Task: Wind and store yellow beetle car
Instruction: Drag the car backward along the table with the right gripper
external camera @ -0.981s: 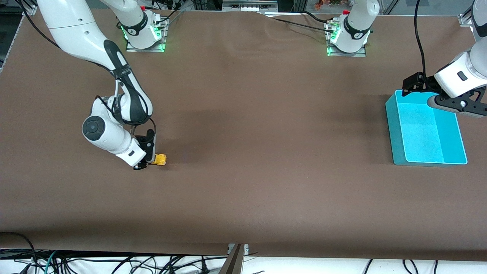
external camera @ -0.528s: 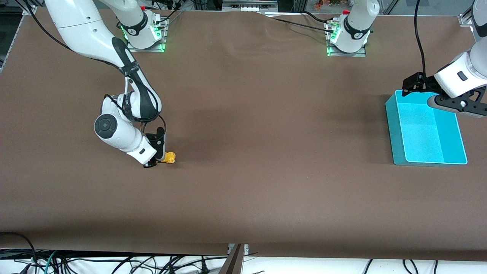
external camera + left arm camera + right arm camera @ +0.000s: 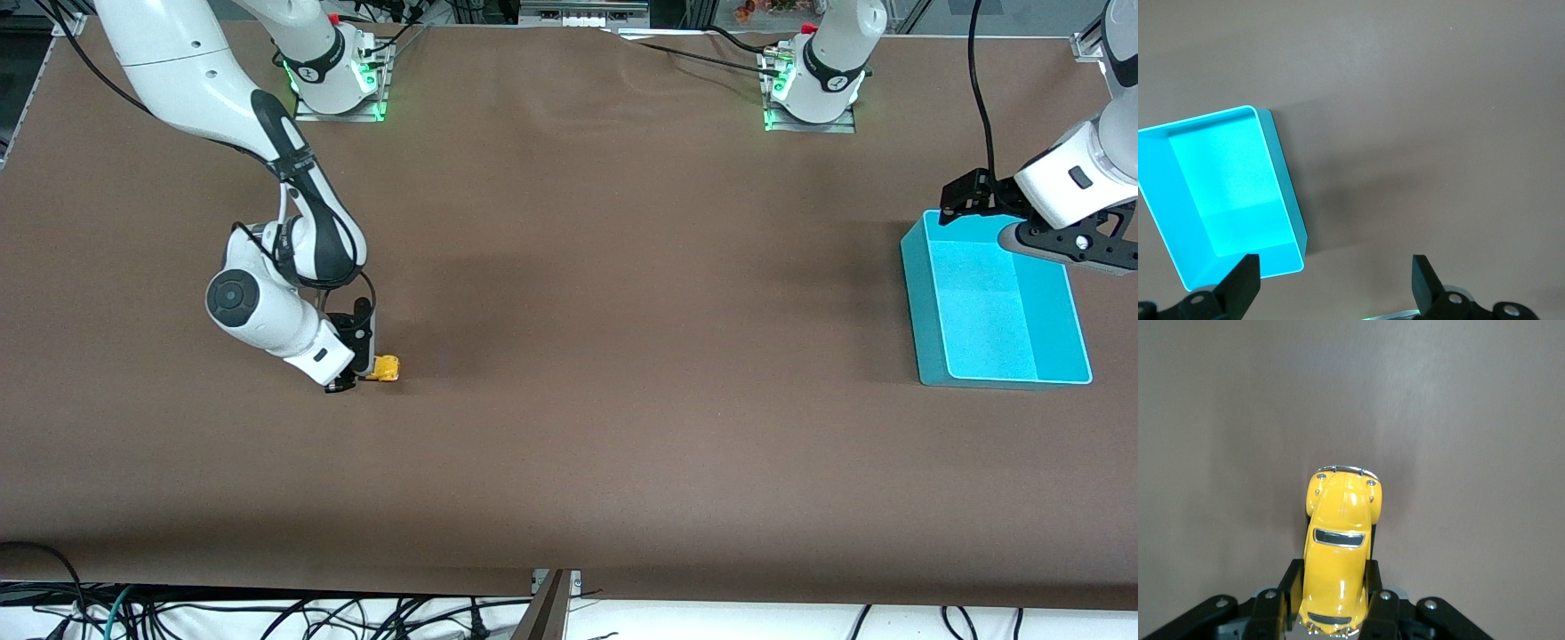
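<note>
The yellow beetle car (image 3: pixel 385 368) sits on the brown table toward the right arm's end. My right gripper (image 3: pixel 363 373) is shut on the car's rear, low at the table surface. In the right wrist view the car (image 3: pixel 1340 547) shows with its nose pointing away and my right gripper (image 3: pixel 1335 593) clamps both of its sides. My left gripper (image 3: pixel 969 200) hovers over the edge of the cyan bin (image 3: pixel 925 302) that lies farther from the front camera. In the left wrist view my left gripper (image 3: pixel 1336 283) is open and empty above the table beside the bin (image 3: pixel 1281 167).
The cyan bin stands toward the left arm's end of the table and holds nothing. The brown cloth (image 3: pixel 622 311) covers the table between car and bin. Cables hang below the table's near edge (image 3: pixel 267 613).
My right gripper first pushed the car toward the left arm's end, then pulled it back a little toward the right arm's end. The left arm has not moved.
</note>
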`<action>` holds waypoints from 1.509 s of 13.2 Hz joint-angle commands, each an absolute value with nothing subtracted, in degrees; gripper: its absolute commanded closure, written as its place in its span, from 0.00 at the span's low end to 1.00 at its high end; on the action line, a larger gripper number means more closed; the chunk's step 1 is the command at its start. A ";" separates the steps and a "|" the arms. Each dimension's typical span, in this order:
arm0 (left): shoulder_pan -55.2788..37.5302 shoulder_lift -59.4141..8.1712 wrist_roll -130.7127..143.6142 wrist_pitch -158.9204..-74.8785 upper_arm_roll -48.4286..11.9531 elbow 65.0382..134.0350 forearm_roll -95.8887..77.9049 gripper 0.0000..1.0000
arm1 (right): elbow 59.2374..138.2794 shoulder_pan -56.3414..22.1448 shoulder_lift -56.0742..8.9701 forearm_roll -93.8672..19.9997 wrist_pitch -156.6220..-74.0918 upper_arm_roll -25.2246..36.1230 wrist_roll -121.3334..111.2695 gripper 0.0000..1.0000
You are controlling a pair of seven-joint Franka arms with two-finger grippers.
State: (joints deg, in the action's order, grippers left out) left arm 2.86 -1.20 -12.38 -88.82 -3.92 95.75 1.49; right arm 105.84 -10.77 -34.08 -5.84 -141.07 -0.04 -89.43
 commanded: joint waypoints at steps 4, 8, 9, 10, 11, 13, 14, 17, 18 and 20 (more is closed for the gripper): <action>2.90 -1.05 -13.01 -88.33 -3.87 95.62 2.29 0.00 | 106.61 -5.72 -35.33 -6.68 -142.12 -0.26 -98.07 0.67; 2.81 -1.05 -13.01 -88.33 -3.87 95.62 2.29 0.00 | 106.61 -2.03 -35.95 -6.77 -142.21 -0.26 -102.65 0.67; 2.90 -1.05 -13.01 -88.33 -3.87 95.62 2.29 0.00 | 106.61 -1.33 -35.86 -6.77 -142.21 -0.26 -103.70 0.67; 2.90 -1.05 -13.01 -88.33 -3.87 95.62 2.29 0.00 | 106.61 -0.71 -35.86 -6.77 -142.21 -0.26 -104.32 0.67; 2.90 -1.05 -13.01 -88.33 -3.87 95.62 2.29 0.00 | 106.52 0.08 -35.86 -6.77 -142.21 -0.26 -105.20 0.67; 2.81 -1.05 -13.01 -88.33 -3.87 95.62 2.29 0.00 | 106.52 1.31 -35.95 -6.77 -142.21 -0.26 -106.52 0.66; 2.81 -1.05 -13.01 -88.33 -3.87 95.62 2.29 0.00 | 106.61 2.01 -35.95 -6.77 -142.21 -0.26 -107.22 0.66; 2.81 -1.05 -13.01 -88.33 -3.87 95.62 2.37 0.00 | 106.52 3.77 -36.21 -6.77 -142.29 -0.35 -109.24 0.66; 2.81 -1.05 -13.01 -88.33 -3.87 95.62 2.29 0.00 | 106.44 4.21 -36.21 -6.77 -142.29 -0.35 -110.03 0.66; 2.81 -1.05 -13.01 -88.33 -3.87 95.62 2.29 0.00 | 106.35 5.09 -36.21 -6.77 -142.29 -0.35 -111.18 0.66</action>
State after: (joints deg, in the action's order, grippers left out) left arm 2.87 -1.20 -12.38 -88.82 -3.92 95.75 1.49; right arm 106.06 3.54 -33.92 -6.14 -140.58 0.00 -108.47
